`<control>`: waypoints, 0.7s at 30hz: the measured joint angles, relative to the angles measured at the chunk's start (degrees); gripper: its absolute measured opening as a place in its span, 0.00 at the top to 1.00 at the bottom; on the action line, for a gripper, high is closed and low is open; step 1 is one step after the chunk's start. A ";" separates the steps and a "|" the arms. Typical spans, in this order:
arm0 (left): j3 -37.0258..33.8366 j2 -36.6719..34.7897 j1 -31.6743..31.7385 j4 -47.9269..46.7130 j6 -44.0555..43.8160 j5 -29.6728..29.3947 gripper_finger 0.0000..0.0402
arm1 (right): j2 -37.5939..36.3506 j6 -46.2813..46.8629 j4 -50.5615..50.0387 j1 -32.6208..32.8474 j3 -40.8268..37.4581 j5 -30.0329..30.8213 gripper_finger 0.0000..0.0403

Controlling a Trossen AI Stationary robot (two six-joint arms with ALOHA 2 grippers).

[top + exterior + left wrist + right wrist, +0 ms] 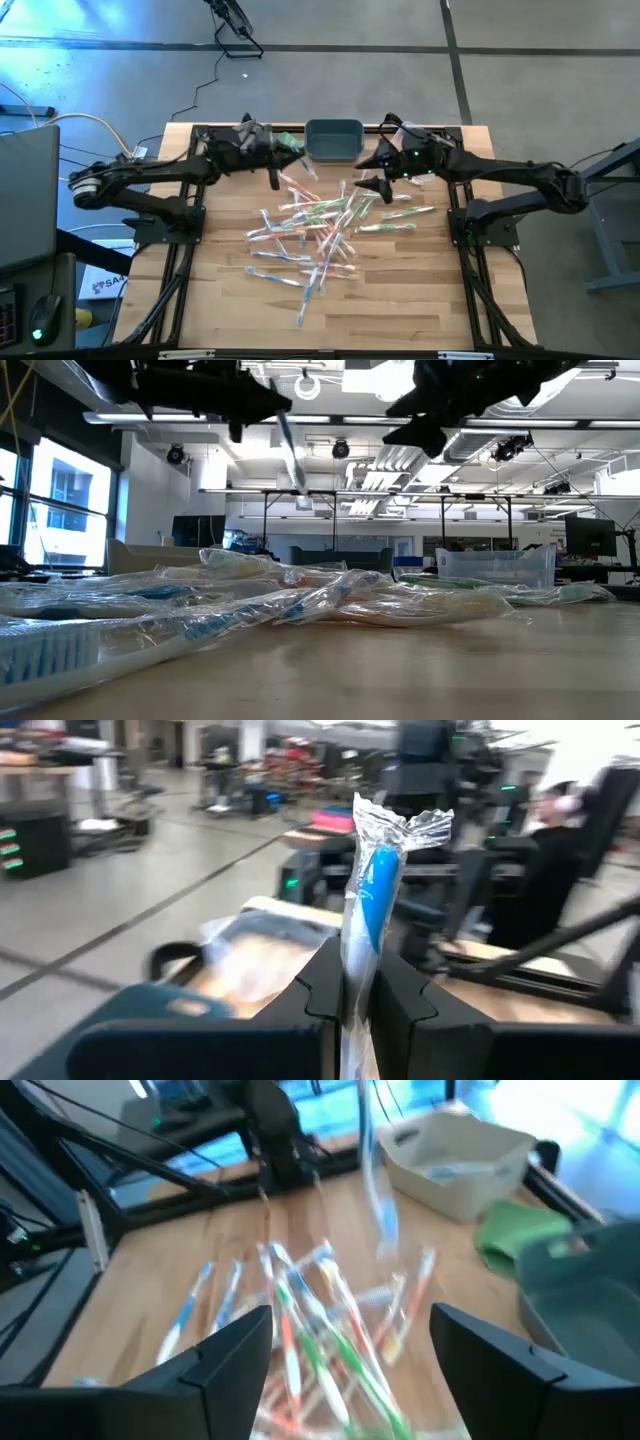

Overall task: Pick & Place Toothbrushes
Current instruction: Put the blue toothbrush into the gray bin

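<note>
Many wrapped toothbrushes point(320, 228) lie in a loose pile on the wooden table point(400, 310), and they also show in the right wrist view point(310, 1330). My left gripper point(272, 152) hangs at the far left of the pile, shut on one blue toothbrush in a clear wrapper point(372, 890). This toothbrush shows slanting in the air in the low view point(290, 455). My right gripper point(373, 172) is in the air at the pile's far right. Its fingers point(230, 1355) stand wide open with nothing between them. My left gripper point(355, 985) pinches the wrapped blue toothbrush between its two fingers point(322, 985), part way along its length point(358, 955). The fingers reach out level and lie across it. The toothbrush stands roughly upright, a little tilted, lifted clear of the table.
A dark blue-grey bin point(333, 140) stands at the far edge between the two arms. A green cloth point(290, 140) lies to its left. Beyond the cloth stands a pale bin point(460, 1160). Bare wood lies along the near edge. The arms' black frames run down both sides.
</note>
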 joint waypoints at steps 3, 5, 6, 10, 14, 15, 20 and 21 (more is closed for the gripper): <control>0.00 -3.92 3.36 -5.67 0.02 0.00 0.96 | -0.69 0.10 -3.17 -0.59 0.00 2.07 0.34; 0.02 -5.99 5.63 -8.69 0.02 0.00 0.96 | -0.65 0.43 -3.87 -0.58 0.00 4.22 0.34; 0.02 -7.02 6.74 -10.92 0.01 -0.06 0.96 | -0.50 0.43 -3.88 -0.56 0.00 5.43 0.34; 0.02 -9.42 11.19 -18.57 -0.45 -3.21 0.96 | 1.08 0.49 -3.97 0.29 0.00 9.02 0.34; 0.00 -9.63 14.77 -22.76 -2.01 -5.62 0.96 | 2.58 0.55 -3.75 0.44 0.00 9.70 0.34; 0.02 -9.64 15.39 -23.28 -2.23 -5.64 0.96 | 2.98 0.56 -3.71 0.44 0.00 9.70 0.34; 4.01 -9.64 16.49 -33.78 -3.28 -7.50 0.96 | 5.02 2.28 -3.88 0.73 0.00 9.92 0.34; 5.51 -9.65 16.44 -36.45 -2.90 -8.99 0.96 | 5.29 2.75 -3.94 0.75 0.00 9.92 0.34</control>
